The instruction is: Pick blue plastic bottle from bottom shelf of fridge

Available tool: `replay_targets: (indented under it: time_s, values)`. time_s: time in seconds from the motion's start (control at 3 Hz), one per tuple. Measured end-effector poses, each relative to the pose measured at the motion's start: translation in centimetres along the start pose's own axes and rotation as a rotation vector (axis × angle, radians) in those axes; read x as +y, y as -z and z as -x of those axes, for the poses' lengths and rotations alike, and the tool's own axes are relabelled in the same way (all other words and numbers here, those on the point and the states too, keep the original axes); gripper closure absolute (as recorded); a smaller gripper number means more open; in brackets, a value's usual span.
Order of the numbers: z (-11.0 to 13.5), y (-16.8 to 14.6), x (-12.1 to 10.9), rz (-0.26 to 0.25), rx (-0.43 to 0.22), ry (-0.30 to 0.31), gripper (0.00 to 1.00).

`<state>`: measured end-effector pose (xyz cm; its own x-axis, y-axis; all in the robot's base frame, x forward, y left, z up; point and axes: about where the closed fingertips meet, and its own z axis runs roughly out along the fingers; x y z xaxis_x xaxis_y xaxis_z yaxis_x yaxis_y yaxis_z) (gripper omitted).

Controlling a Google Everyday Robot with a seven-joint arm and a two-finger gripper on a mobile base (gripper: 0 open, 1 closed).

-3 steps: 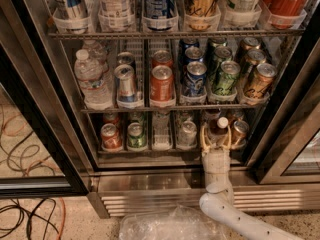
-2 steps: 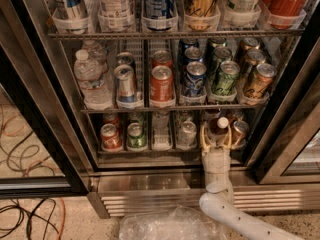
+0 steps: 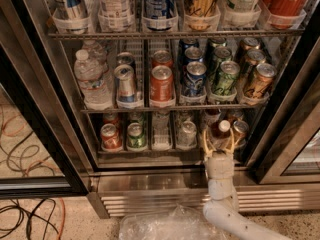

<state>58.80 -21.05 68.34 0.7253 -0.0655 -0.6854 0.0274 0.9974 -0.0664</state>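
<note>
The fridge (image 3: 45, 109) stands open, with wire racks of drinks. The blue plastic bottle (image 3: 220, 128), small and dark with a white cap, stands at the front right of the bottom shelf (image 3: 150, 154). My gripper (image 3: 219, 135) reaches in from below on its white arm. Its pale fingers (image 3: 206, 143) are closed on either side of the bottle's lower body. The fingers grip the bottle. The bottle stands upright on the shelf.
A bronze can (image 3: 241, 130) is just right of the bottle and a silver can (image 3: 187, 133) just left. Red (image 3: 109, 136) and green (image 3: 135, 135) cans stand further left. The black door frame (image 3: 280, 129) is close on the right. A clear plastic bag (image 3: 165, 224) and cables (image 3: 25, 219) lie on the floor.
</note>
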Motion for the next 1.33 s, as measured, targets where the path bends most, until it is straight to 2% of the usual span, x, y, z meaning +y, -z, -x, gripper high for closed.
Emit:
replay_targets:
  time_s: [0.33, 0.67, 1.0, 1.33]
  values:
    - [3.4, 1.4, -0.6, 0.02, 0.041, 0.023, 1.0]
    - [6.8, 3.3, -0.4, 0.089, 0.099, 0.039, 1.0]
    - [6.8, 3.3, -0.4, 0.089, 0.099, 0.039, 1.0]
    - [8.1, 2.6, 0.8, 0.153, 0.073, 0.032, 1.0]
